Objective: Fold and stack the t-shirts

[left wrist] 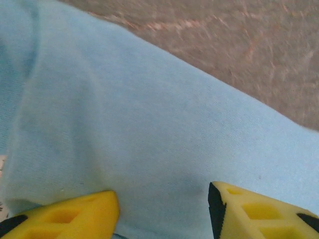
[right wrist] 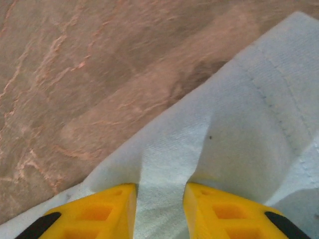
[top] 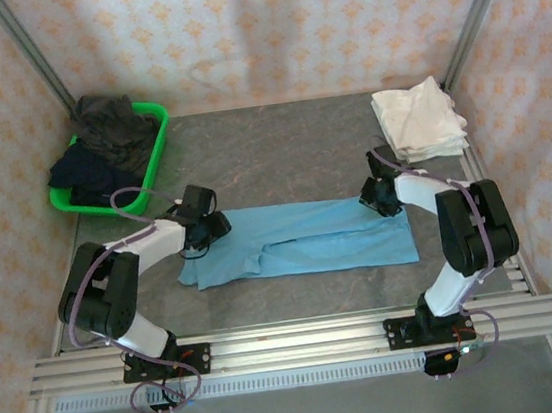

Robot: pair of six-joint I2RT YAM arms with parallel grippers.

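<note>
The sky-blue t-shirt [top: 300, 239] lies flat as a long band across the middle of the table, its print hidden. My left gripper [top: 216, 224] is at its far left corner. In the left wrist view the left gripper [left wrist: 164, 209] is open, yellow fingers [left wrist: 75, 214] spread wide on the blue cloth [left wrist: 149, 124]. My right gripper [top: 374, 199] is at the shirt's far right corner. In the right wrist view the right gripper [right wrist: 160, 209] is part open around a raised ridge of the shirt's hem [right wrist: 239, 139]. Folded cream-white t-shirts [top: 419, 120] are stacked at the back right.
A green plastic basket [top: 154, 156] with dark clothes [top: 110, 126] stands at the back left. Grey table surface [top: 279, 146] lies bare between basket and cream stack. An aluminium rail [top: 293, 340] runs along the near edge, and frame posts stand at the back corners.
</note>
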